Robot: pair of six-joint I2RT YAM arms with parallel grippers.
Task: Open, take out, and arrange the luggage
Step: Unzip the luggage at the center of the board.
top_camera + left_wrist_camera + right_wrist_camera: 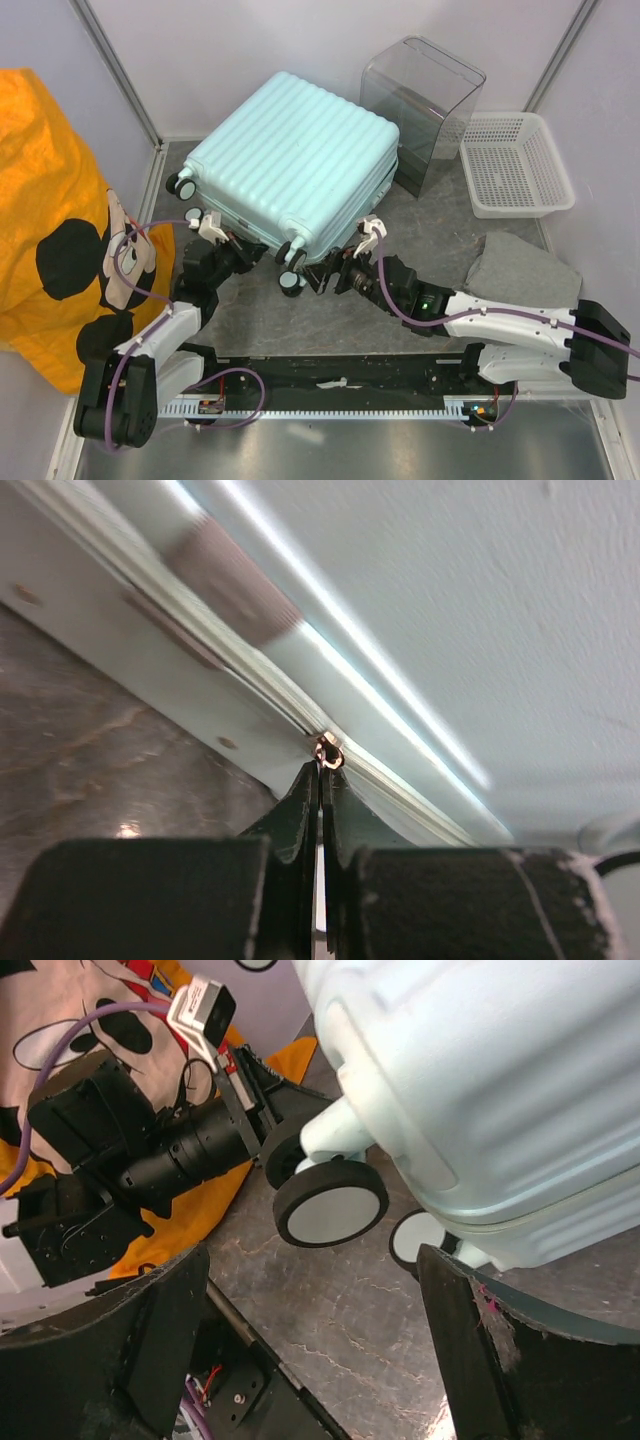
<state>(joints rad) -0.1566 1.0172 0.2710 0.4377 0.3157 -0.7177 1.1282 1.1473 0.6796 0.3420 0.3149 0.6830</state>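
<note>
Where left claw [320, 770] bites: clamped, seemingly on brass zip ring [329, 752] of ribbed mint hard-shell suitcase [290, 165].
Right claw [310, 1258]: gaping, empty.
Surface: grey marbled tabletop [430, 225].

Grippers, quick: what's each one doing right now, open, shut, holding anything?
Left gripper: shut, pinching the small gold zipper ring on the mint ribbed hard-shell suitcase seam.
Right gripper: open, holding nothing, beside the suitcase's black-and-white wheel.

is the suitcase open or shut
Shut. Both shells of the luggage sit together, and the left wrist view shows the zipper seam closed, with the left gripper at the zipper ring.
</note>
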